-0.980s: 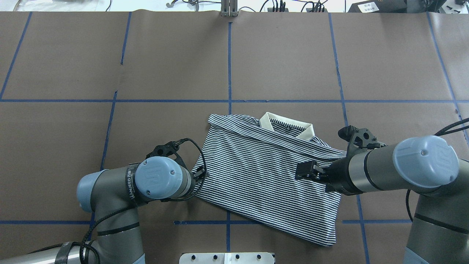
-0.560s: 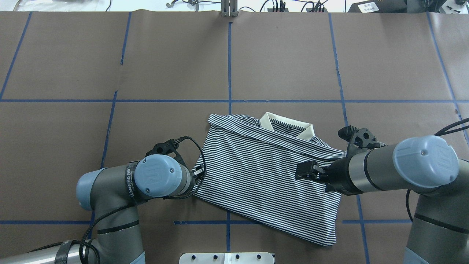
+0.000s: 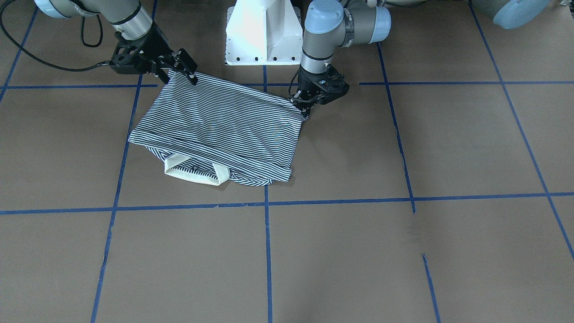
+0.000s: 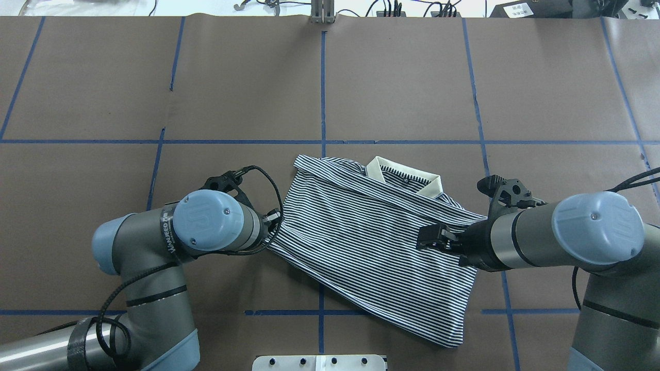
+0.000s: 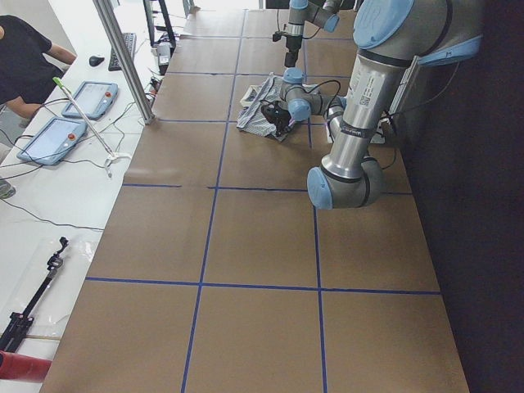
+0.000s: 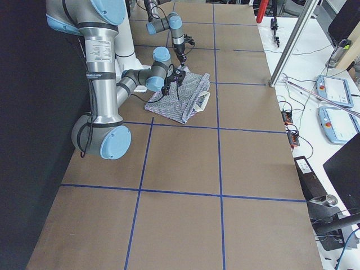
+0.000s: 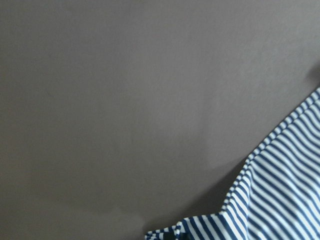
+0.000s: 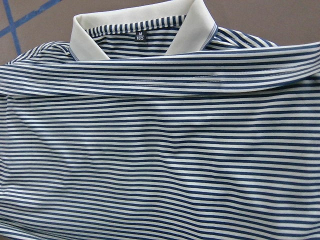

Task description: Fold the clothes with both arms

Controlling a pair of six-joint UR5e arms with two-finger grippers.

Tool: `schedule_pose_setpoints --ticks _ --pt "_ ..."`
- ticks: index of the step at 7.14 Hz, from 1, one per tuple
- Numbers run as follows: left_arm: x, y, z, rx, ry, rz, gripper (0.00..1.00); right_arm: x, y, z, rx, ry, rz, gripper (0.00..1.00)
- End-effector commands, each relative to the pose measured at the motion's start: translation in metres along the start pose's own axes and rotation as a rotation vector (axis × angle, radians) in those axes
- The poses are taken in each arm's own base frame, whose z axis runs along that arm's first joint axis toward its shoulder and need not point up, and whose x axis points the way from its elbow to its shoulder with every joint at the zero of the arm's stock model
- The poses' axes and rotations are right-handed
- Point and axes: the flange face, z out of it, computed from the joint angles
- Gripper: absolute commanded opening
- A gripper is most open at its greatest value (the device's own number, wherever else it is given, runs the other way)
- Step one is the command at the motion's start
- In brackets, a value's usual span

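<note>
The striped polo shirt (image 4: pixel 361 242) lies folded on the brown paper-covered table (image 4: pixel 232 93), close to the robot's side and a little right of the middle blue tape line (image 4: pixel 323 93). Its cream collar (image 4: pixel 379 166) points away from the robot, and a folded band of striped cloth runs across just below it. The whole shirt sits skewed, so the edge nearest the robot slants across the tape grid.

From where I stand, the left arm (image 4: pixel 206 226) reaches down to the shirt's left corner. The left gripper (image 3: pixel 307 107) has its fingers closed on that corner, and the cloth rises slightly to meet them. The left wrist camera shows only bare brown table with the striped corner (image 7: pixel 280 190) bunching at the bottom right.

The right arm (image 4: pixel 567 232) reaches down over the shirt's right side. The right gripper (image 4: pixel 427 238) hangs above the stripes, its fingers apart and clear of the cloth. Its wrist camera looks down on the flat striped cloth, the collar and a small dark size label (image 8: pixel 140 36) inside the neck.

The white pedestal (image 3: pixel 262 31) stands between the 2 arms.
</note>
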Motion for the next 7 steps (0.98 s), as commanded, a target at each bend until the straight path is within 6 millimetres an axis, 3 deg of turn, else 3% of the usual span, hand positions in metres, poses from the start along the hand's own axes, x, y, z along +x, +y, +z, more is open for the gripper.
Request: schedule_pose_setpoints --ticks 1,3,4,6,7 --pt "0.003 -0.044 0.0 0.058 -0.006 0.016 0.0 0.001 -0.001 0.002 0.012 0.003 0.001 1.0" --pt "0.011 -0.083 0.002 0.183 0.011 0.098 0.0 0.002 -0.003 0.005 0.016 0.008 0.003 1.0" --pt "0.036 -0.117 0.001 0.231 0.041 0.135 0.0 0.002 -0.004 0.005 0.02 0.009 0.004 1.0" --pt "0.082 -0.169 0.045 0.28 0.104 0.211 0.0 0.002 -0.005 0.006 0.031 0.008 0.004 1.0" --pt "0.088 -0.194 0.06 0.311 0.126 0.268 0.0 0.001 -0.005 0.005 0.034 0.005 0.004 1.0"
